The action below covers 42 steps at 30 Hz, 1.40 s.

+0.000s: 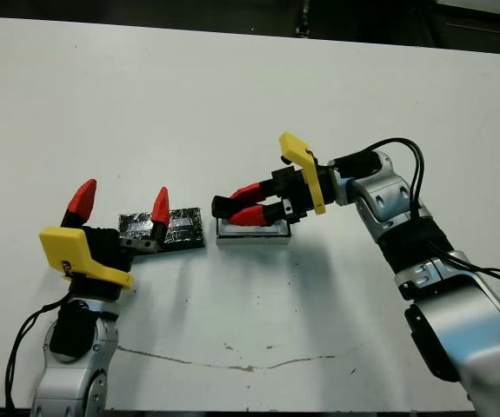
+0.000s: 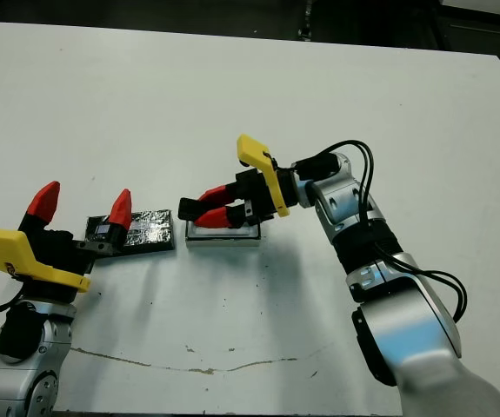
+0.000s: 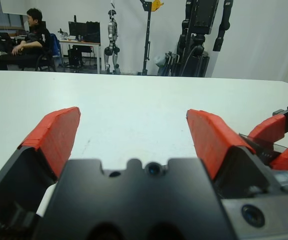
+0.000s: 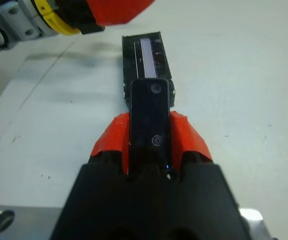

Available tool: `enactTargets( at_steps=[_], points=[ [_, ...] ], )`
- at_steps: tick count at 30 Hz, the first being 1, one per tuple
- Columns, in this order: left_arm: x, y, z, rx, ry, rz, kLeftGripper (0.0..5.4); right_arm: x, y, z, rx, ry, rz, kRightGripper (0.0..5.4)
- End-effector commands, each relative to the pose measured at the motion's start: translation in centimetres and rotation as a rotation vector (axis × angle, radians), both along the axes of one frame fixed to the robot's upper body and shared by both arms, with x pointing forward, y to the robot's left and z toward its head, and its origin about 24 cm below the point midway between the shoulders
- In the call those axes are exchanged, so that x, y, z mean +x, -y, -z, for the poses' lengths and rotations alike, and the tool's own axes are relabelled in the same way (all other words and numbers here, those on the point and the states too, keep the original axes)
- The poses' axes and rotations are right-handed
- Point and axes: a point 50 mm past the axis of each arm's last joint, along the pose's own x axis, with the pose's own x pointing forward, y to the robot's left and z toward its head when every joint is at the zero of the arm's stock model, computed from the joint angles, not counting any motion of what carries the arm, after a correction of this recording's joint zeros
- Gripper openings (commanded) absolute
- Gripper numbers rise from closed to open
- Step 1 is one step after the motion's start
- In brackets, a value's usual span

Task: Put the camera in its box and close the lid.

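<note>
Box (image 1: 251, 233) mostly hidden under right hand (image 1: 243, 208) clamped on camera (image 4: 149, 120); left hand (image 1: 121, 207) spread apart

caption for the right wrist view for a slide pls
Right gripper clamps the camera between its red fingers, with the lid on the table beyond.

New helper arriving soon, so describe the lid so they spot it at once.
On the white table, look by the left gripper. The lid lies flat there, left of the box: crinkled, shiny black, not white-lined.
</note>
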Motion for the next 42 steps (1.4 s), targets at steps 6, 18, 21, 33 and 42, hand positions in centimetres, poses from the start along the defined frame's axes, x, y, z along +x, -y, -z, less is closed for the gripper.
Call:
enactTargets(
  at_steps=[6,18,21,33,42],
  points=[
    [-0.2,-0.1,0.8,0.007,-0.026,0.000,5.40,0.3,1.5,0.9,-0.030,0.010,0.042,1.65],
    [-0.3,-0.1,0.8,-0.001,-0.026,-0.003,5.40,-0.4,2.5,1.5,-0.073,0.009,0.066,1.65],
    [-0.2,-0.1,0.8,0.004,-0.022,-0.003,5.40,-0.5,2.9,1.7,-0.109,-0.007,0.082,1.65],
    [-0.3,-0.1,0.8,0.006,-0.024,-0.005,5.40,-0.9,4.4,3.0,-0.166,-0.075,0.138,1.65],
    [-0.3,-0.1,0.8,0.010,-0.025,0.001,5.40,-0.8,4.6,3.2,-0.202,-0.097,0.196,1.65]
  ],
)
